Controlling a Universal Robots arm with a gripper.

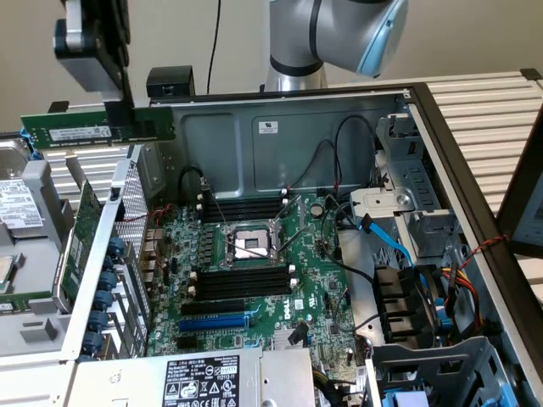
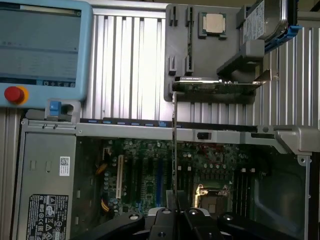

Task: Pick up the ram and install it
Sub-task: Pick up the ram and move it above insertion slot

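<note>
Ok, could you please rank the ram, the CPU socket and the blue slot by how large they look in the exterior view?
1. the ram, held up by the hand, so its distance from the camera may skew this
2. the CPU socket
3. the blue slot, clearly smallest

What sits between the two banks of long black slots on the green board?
The square processor socket with its metal frame, in the exterior view, between the upper slots and the lower slots.
</note>
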